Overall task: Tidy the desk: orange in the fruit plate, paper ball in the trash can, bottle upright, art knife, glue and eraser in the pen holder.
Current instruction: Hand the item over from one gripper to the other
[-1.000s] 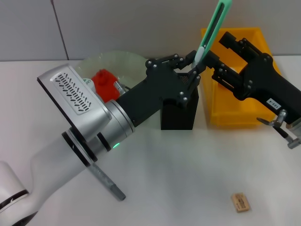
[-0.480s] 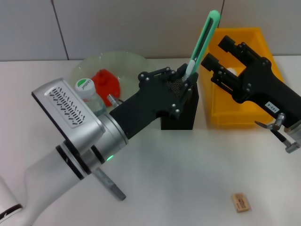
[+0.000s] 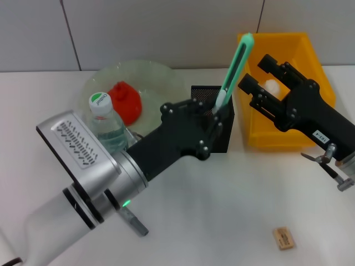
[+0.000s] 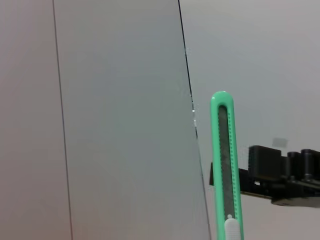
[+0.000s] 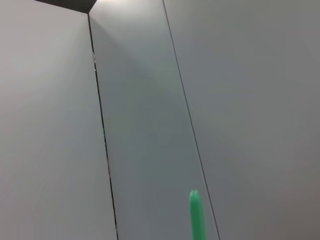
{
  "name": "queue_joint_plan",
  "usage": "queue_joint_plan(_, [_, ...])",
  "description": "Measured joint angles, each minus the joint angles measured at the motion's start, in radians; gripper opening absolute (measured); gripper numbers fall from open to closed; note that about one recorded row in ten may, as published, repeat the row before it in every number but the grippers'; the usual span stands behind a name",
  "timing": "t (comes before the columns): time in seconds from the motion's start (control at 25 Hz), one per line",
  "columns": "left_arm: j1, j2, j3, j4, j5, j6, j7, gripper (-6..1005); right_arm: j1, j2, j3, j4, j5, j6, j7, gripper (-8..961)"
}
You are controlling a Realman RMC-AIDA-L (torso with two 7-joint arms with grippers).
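The work surface is a plain white desk (image 3: 222,194), backed by a grey panelled wall (image 3: 155,33) with thin dark seams running down it. The left gripper (image 3: 217,113) reaches in over the black mesh pen holder (image 3: 228,138) and is clamped on the lower end of the green art knife (image 3: 234,66), which stands nearly upright, leaning a little, with its lower tip in the gripper's fingers, well above the holder. The left wrist view shows the knife's green body against the wall (its grey blade track runs up the middle).

The right gripper (image 3: 260,75) hangs above the yellow bin (image 3: 316,52), just beside the knife, its fingers spread apart and holding nothing. A white paper ball (image 3: 271,85) lies inside the bin.

Behind the left arm sits the clear glass plate (image 3: 161,77) with a red-orange fruit (image 3: 125,100) on it. A water bottle (image 3: 105,124) with a green-and-white cap stands upright at the plate's near edge. The small tan eraser (image 3: 283,238) lies alone on the desk, well apart from everything else.
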Motion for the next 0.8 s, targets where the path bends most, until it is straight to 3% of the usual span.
queue_joint_plan(0.8, [-0.012,0.000,0.015,-0.007,-0.027,-0.043,0.006,248,0.001,-0.001,-0.024,0.015,-0.029,0.023,0.008,679])
